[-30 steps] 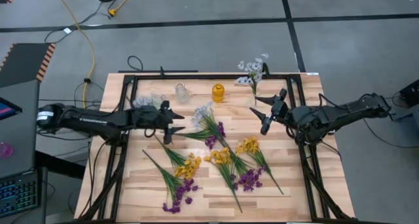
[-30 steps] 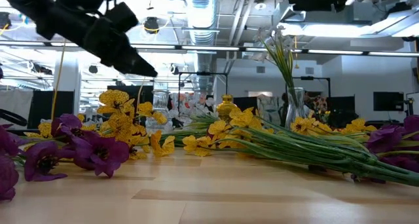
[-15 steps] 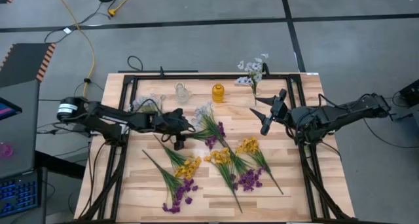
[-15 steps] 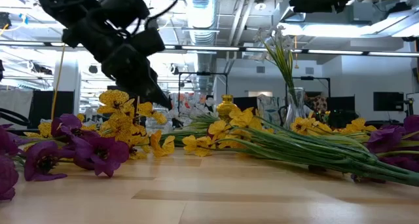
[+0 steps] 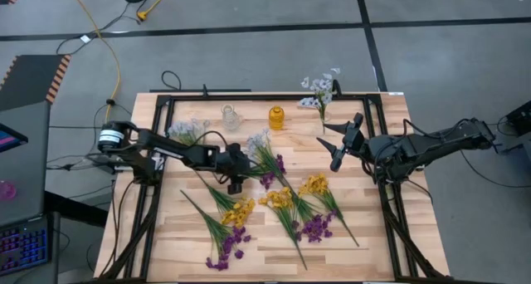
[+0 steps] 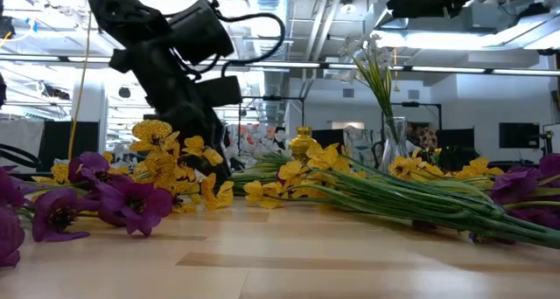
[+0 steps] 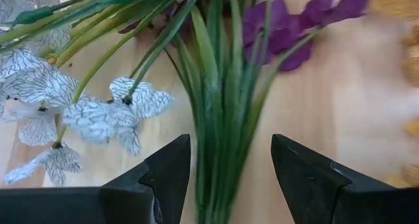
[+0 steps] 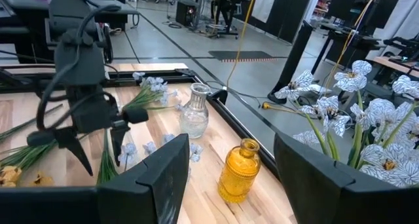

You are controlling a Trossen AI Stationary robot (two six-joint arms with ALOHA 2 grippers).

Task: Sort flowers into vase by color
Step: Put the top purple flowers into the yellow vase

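Over the middle of the bench (image 5: 166,234), we have the left end effector (image 5: 235,184) lowered onto the loose flowers (image 5: 274,197), its fingers spread apart with a bundle of green stems (image 7: 219,139) running between them. Pale bluish-white blossoms (image 7: 85,112) lie just beside one finger, purple blossoms (image 7: 288,34) farther along the same bundle. We judge the step in hand to be picking one sprig, and the trouble is that several stems sit together in the gap. To do it well, we should close only once a single colour's stem is isolated, grip low on the stem rather than on the blossoms, and lift slowly so tangled neighbours drop away. Near the bench's far edge stand a clear vase (image 5: 230,116), a yellow vase (image 5: 276,117), and a third vase (image 5: 323,114) already holding white flowers. Our right end effector (image 5: 340,143) waits at the right side, fingers apart, holding nothing.
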